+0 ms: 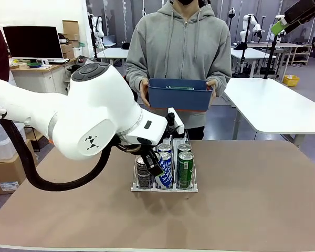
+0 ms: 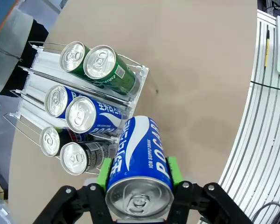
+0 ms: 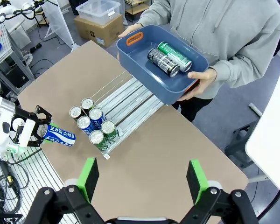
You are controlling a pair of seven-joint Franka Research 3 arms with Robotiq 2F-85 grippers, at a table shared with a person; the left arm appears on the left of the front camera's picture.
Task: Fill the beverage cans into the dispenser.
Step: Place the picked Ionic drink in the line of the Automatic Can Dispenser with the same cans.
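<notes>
Six cans point(image 3: 91, 123) stand two per lane at the near end of the dispenser point(image 3: 130, 100). My left fingers point(image 2: 104, 173) pinch a seventh, a blue can point(image 2: 140, 154), by its body just beside them, I judge for the middle lane. My right fingers point(image 3: 88, 177) hang spread and empty, high over the desk point(image 3: 186, 140).

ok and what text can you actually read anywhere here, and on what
"POCAR", the rest curving out of sight, and "ION SUPPLY DRINK": blue can in the left gripper.
"포카리 스웨트": same can, right wrist view.
White Korean letters on the racked blue cans: partly hidden, not readable.
Print too small to read: green cans, dark cans, two cans in the blue tub.
</notes>
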